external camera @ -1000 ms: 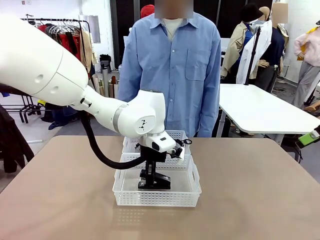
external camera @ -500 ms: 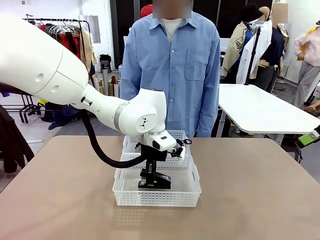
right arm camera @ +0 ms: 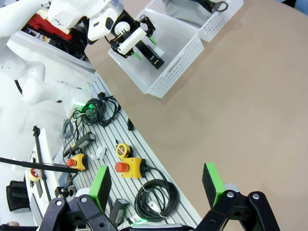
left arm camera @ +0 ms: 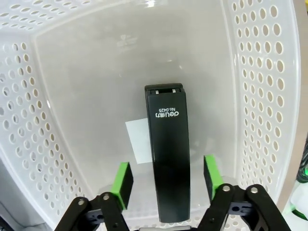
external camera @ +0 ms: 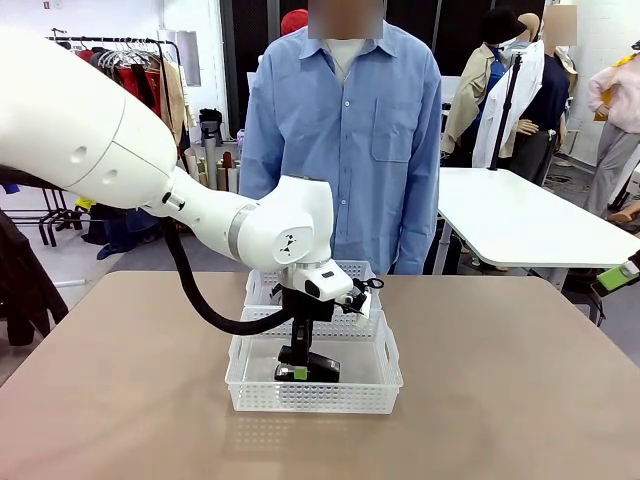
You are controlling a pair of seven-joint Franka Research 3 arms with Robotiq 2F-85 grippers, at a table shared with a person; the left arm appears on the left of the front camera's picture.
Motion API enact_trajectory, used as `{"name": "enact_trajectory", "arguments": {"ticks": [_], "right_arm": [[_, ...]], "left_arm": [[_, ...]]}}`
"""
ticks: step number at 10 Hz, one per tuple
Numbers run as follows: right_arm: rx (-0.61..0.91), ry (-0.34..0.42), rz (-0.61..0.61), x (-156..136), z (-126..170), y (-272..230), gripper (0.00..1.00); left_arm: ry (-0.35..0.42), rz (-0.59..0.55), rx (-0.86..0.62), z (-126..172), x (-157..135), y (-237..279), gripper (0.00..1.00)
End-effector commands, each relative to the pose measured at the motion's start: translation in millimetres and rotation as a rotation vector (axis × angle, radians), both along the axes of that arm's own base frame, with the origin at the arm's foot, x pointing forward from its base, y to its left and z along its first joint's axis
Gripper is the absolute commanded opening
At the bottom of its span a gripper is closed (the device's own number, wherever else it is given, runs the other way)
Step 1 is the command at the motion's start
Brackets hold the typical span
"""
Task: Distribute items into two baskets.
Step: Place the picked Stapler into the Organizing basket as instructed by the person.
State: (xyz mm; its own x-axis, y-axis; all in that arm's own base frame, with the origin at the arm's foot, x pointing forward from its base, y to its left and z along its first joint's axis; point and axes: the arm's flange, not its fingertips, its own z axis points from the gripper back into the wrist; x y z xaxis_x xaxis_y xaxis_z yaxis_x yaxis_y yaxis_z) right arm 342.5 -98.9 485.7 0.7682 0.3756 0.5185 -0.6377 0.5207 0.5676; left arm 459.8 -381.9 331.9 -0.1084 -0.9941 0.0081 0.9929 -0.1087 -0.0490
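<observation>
The left gripper (left arm camera: 167, 179) hangs in the near basket (external camera: 315, 392), fingers parted either side of the black stapler (left arm camera: 167, 159), clear of it, on the brown table (external camera: 520, 380). The right gripper (right arm camera: 157, 185) gapes empty.

The stapler (left arm camera: 167, 159) is glossy black with small white print near one end. The near basket (external camera: 315, 395) is translucent white, its walls patterned with rows of round holes; a white label (left arm camera: 140, 141) shows on its floor. The far basket (external camera: 355, 270) is the same perforated white and holds something grey (right arm camera: 185, 9). The left gripper (left arm camera: 167, 180) is black with bright green pads (left arm camera: 123, 182); the right gripper (right arm camera: 156, 185) matches. The table (external camera: 520, 380) is plain matte tan. The person's shirt (external camera: 345, 140) is light blue.
</observation>
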Motion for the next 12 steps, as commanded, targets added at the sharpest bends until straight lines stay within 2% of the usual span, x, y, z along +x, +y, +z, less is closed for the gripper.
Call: {"name": "enact_trajectory", "arguments": {"ticks": [1, 2, 3, 6, 8, 10, 12], "right_arm": [[0.008, -0.007, 0.004, 0, 1, 0, 1.0], [0.008, -0.007, 0.004, 0, 1, 0, 1.0], [0.008, -0.007, 0.004, 0, 1, 0, 1.0], [0.008, -0.007, 0.004, 0, 1, 0, 1.0], [0.008, -0.007, 0.004, 0, 1, 0, 1.0], [0.008, -0.007, 0.004, 0, 1, 0, 1.0], [0.008, -0.007, 0.004, 0, 1, 0, 1.0]], "left_arm": [[-0.024, -0.009, 0.013, 19, 0, 9, 1.0], [0.002, 0.058, 0.062, 28, 3, 12, 1.0], [0.015, 0.05, 0.053, 37, 2, 16, 1.0], [-0.1, 0.092, -0.001, 75, -14, 37, 1.0], [-0.108, 0.124, -0.012, 107, -19, 57, 1.0], [-0.179, 0.206, -0.015, 131, -26, 78, 1.0], [-0.131, 0.219, 0.011, 139, -26, 87, 1.0]]}}
